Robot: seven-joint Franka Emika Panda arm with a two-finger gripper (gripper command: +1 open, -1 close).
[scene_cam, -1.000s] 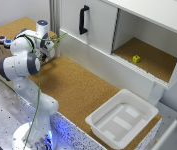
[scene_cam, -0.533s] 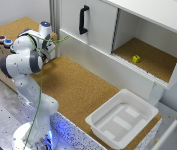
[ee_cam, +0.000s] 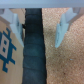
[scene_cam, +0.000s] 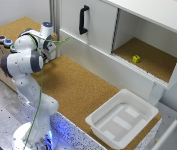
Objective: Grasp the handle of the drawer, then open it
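Observation:
The cabinet handle (scene_cam: 83,20) is a slim black upright bar on the white cabinet door (scene_cam: 95,30) at the top of the exterior view. My gripper (scene_cam: 52,50) hangs over the cork surface well to the exterior view's left of the cabinet handle and lower in the picture, apart from it. In the wrist view my gripper (ee_cam: 39,25) is open and empty, with both pale fingers (ee_cam: 62,27) spread above cork and a black strip (ee_cam: 34,50). The brown box's drawer and its black handle are in the wrist view, the handle between my fingers.
A shallow white plastic tub (scene_cam: 123,117) sits on the cork at the exterior view's lower right. An open cabinet compartment holds a small yellow object (scene_cam: 136,58). A brown box (scene_cam: 0,50) with round buttons stands at the left, behind the arm.
The wrist has barely moved. The gripper stays open. Nothing else has moved.

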